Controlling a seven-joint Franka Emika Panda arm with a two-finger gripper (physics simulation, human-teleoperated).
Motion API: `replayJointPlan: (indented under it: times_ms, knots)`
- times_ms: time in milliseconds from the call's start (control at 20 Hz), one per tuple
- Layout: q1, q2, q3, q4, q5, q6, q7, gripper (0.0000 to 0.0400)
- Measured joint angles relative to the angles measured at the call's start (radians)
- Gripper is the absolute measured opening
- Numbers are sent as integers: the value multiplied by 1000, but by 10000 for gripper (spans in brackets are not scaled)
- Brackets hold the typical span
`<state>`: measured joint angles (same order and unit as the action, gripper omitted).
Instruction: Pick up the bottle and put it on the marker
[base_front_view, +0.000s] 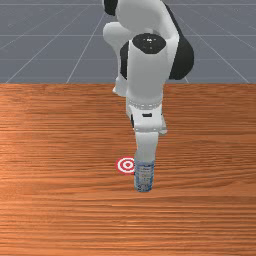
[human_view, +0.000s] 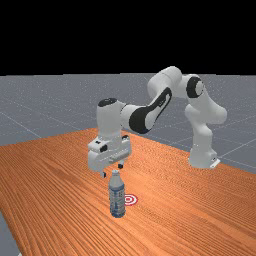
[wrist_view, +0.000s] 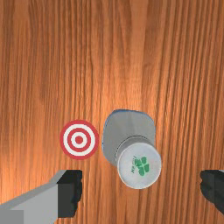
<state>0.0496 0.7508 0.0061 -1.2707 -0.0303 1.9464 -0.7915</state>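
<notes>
Jaws stood spread wide in the wrist view, with the bottle's cap (wrist_view: 151, 175) between their lines and neither finger touching it; that spacing presumably left room for a descent on both sides. Beside the bottle (wrist_view: 128, 124), and apart from it, the red-and-white marker (wrist_view: 79, 140) lay flat on the tabletop (wrist_view: 39, 65).

In the far view, the jaws pointed down just above the bottle, which stood upright on its base near the marker. Coming from overhead seemed meant to keep it from tipping; lowering around it before closing looked like the next step.

From the front view, the arm (base_front_view: 145, 75) hid the bottle's top, while the marker sat uncovered at the front view's left of it, so a short, level carry would probably suffice after lifting.
</notes>
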Motion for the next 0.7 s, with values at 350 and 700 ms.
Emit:
replayJointPlan:
  times_ms: [350,700]
  knots:
    - [15,9,20,10,-5,-2,-38,400]
    - [11,4,1,2,19,0,52,400]
